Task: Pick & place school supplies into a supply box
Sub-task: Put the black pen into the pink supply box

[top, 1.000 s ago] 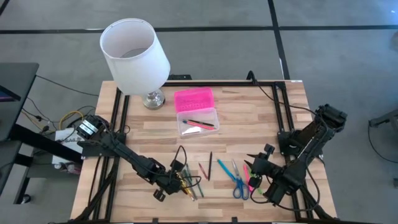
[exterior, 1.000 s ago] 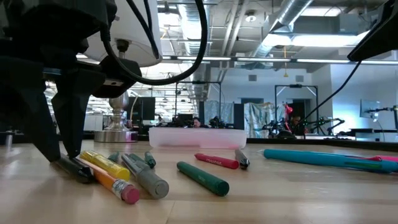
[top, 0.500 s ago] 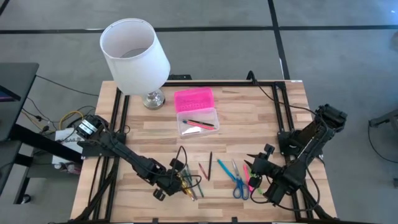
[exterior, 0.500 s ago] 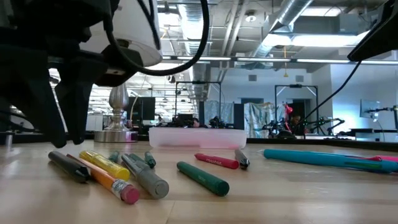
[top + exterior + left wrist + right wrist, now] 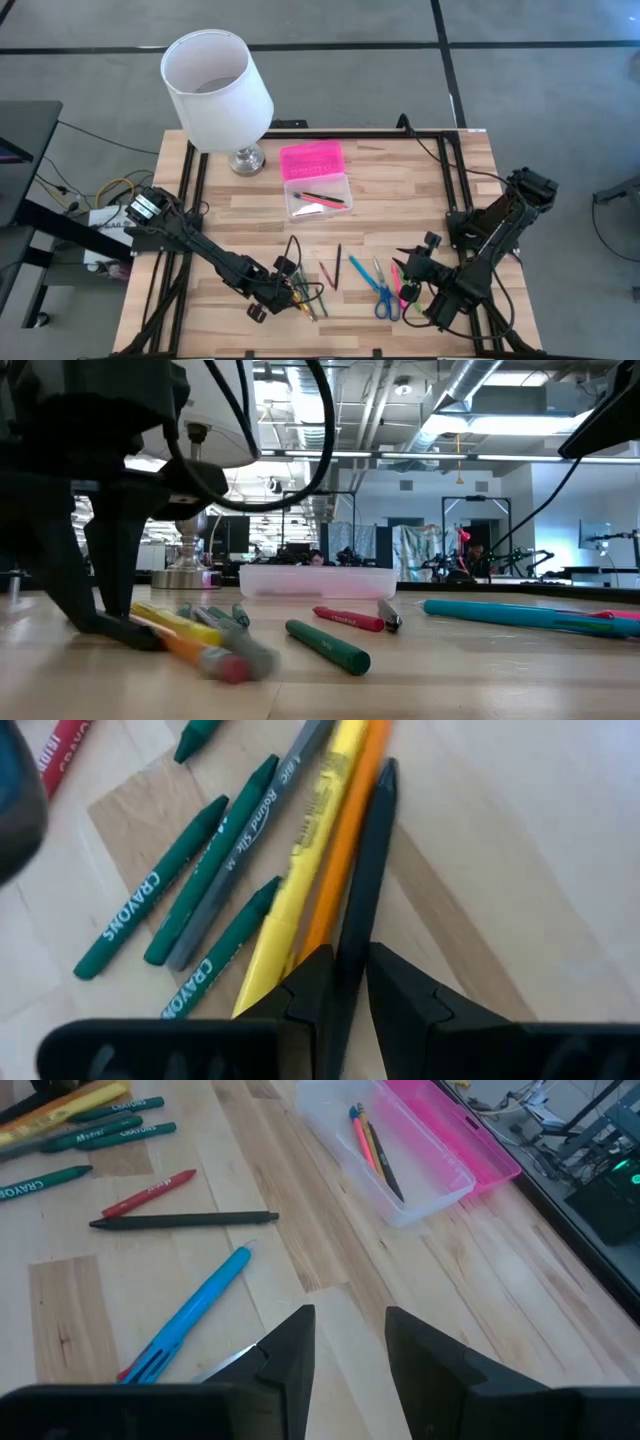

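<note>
Left tool (image 5: 345,975), raised a moment ago, is back down, closing on the black pen (image 5: 365,880); pickup begins. Right tool (image 5: 350,1342) waits open.

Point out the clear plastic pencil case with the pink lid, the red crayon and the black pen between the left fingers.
Clear plastic pencil case with pink lid (image 5: 318,192), high view: clear base.
Red crayon (image 5: 148,1193), right wrist view: mid-shaft.
Black pen (image 5: 368,870), left wrist view: barrel.

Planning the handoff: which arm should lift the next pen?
Left. Its left gripper already straddles the black pen in the pile on the wooden table; the right gripper hovers open over the table.
</note>
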Controlling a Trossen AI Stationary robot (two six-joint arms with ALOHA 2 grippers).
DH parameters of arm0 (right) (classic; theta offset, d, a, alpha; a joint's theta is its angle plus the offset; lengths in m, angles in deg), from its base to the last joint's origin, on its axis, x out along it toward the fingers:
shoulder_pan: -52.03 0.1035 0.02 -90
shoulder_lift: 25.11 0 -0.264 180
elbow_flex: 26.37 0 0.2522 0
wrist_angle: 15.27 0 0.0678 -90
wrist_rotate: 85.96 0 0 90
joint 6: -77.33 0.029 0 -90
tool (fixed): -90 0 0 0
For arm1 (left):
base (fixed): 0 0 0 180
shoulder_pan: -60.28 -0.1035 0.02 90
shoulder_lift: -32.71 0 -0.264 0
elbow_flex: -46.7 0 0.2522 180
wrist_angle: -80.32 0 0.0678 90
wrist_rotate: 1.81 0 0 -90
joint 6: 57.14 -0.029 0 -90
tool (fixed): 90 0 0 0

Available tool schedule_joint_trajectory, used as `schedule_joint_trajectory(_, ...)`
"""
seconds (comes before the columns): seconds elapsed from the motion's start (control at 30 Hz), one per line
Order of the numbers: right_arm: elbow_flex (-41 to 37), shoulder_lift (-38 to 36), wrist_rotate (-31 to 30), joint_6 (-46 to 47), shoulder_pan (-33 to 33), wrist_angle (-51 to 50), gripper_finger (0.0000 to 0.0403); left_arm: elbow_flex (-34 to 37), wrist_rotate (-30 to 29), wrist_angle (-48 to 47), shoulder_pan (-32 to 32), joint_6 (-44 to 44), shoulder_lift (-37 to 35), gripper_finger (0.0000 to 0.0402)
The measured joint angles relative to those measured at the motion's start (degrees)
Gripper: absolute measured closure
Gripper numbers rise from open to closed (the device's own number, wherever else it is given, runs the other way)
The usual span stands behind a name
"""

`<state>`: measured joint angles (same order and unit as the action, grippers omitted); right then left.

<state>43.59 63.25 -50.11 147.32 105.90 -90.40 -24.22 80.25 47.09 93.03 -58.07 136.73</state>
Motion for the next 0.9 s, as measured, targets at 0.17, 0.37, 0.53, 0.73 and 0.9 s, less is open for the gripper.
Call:
schedule_joint_trajectory(0.17, 0.00, 0.00, 0.01, -0.60, -0.36, 0.33, 0.0285, -0.11, 0.65, 0.11, 0.00, 0.01, 0.61, 0.0346)
schedule_joint_trajectory(0.37, 0.00, 0.00, 0.02, -0.99, -0.37, 0.58, 0.0285, -0.16, 1.30, -1.24, 0.01, 3.53, 0.81, 0.0346)
schedule_joint_trajectory(0.53, 0.00, 0.00, 0.02, -0.99, -0.37, 0.58, 0.0285, -0.29, 2.59, -4.24, 0.02, 7.87, 0.86, 0.0360)
schedule_joint_trajectory(0.73, 0.00, 0.00, 0.02, -0.99, -0.37, 0.58, 0.0285, -0.33, 5.29, -8.01, 0.08, 11.18, 0.86, 0.0367)
schedule_joint_trajectory(0.9, 0.00, 0.00, 0.02, -0.99, -0.37, 0.60, 0.0285, -0.39, 5.77, -10.57, 0.92, 13.93, 0.84, 0.0364)
